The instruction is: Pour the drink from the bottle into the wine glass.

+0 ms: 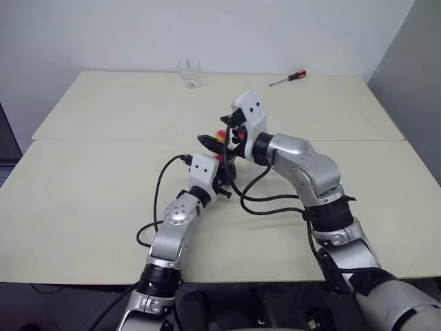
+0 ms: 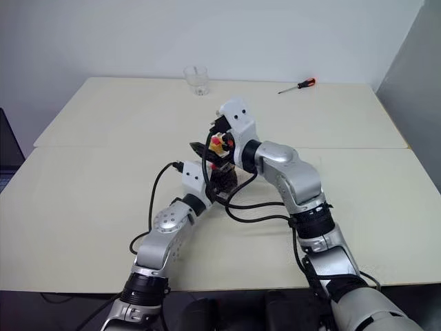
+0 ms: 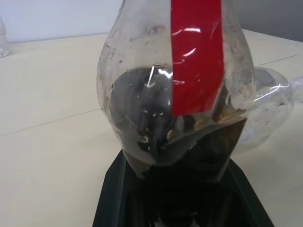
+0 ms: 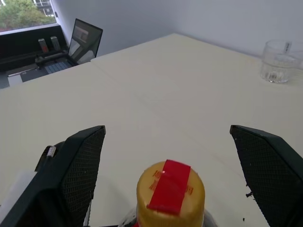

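Clamped shut, the left gripper [image 2: 219, 181] holds the bottle [image 3: 175, 90] upright over the table [image 1: 83, 200], wine glass just behind, while the right gripper [image 4: 165, 156] gapes around the cap [image 4: 170, 191]; an off-centre pinch could slip.

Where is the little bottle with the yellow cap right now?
The bottle is near the middle of the table, held in the left hand. The right hand is open around its cap.
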{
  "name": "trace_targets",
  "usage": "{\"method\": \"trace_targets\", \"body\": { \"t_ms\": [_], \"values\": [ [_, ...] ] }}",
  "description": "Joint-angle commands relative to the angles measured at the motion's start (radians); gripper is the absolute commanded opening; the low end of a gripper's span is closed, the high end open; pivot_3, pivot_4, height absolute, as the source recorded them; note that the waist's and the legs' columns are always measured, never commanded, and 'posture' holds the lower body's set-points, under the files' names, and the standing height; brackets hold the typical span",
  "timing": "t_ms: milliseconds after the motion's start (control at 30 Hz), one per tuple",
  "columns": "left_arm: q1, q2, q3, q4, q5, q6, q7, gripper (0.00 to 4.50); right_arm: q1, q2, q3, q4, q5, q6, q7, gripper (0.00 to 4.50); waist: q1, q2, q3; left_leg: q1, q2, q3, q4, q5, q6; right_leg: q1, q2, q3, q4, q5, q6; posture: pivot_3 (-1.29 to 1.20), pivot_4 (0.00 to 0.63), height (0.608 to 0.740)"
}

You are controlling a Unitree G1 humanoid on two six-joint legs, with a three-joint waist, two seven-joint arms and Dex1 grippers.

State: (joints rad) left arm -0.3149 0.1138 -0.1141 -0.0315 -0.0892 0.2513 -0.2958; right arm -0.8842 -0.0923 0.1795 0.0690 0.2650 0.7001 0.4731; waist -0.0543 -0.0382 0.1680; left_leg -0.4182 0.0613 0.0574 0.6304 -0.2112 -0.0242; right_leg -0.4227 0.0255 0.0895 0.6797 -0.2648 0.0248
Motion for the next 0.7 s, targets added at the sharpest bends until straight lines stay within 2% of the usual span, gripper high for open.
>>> {"method": "trace_targets", "body": {
  "t_ms": [33, 300, 700],
  "values": [
    [-0.005, -0.004, -0.002, -0.059, 0.0, -0.017, 0.001, 0.77, -0.036, 0.009, -0.021, 0.037, -0.017, -0.057, -0.01, 4.5, 0.0, 0.0, 0.0, 0.0, 0.0, 0.0, 0.0, 0.0, 0.0, 0.0, 0.0, 0.0, 0.0, 0.0, 0.0, 0.0, 0.15, 0.74],
    [-0.003, 0.003, 0.004, -0.065, 0.002, -0.017, 0.003, 0.77, -0.056, 0.02, -0.038, 0.124, -0.029, -0.109, -0.024, 4.5, -0.001, 0.0, 0.0, 0.0, 0.0, 0.0, 0.0, 0.0, 0.0, 0.0, 0.0, 0.0, 0.0, 0.002, -0.004, 0.0, 0.15, 0.74],
    [-0.016, 0.005, 0.004, -0.053, 0.002, -0.026, 0.002, 0.77, -0.052, -0.017, -0.055, 0.097, -0.027, -0.101, -0.019, 4.5, -0.001, 0.0, 0.0, 0.0, 0.0, 0.0, 0.0, 0.0, 0.0, 0.0, 0.0, 0.0, 0.0, 0.002, -0.004, 0.0, 0.15, 0.74]
  ]
}}
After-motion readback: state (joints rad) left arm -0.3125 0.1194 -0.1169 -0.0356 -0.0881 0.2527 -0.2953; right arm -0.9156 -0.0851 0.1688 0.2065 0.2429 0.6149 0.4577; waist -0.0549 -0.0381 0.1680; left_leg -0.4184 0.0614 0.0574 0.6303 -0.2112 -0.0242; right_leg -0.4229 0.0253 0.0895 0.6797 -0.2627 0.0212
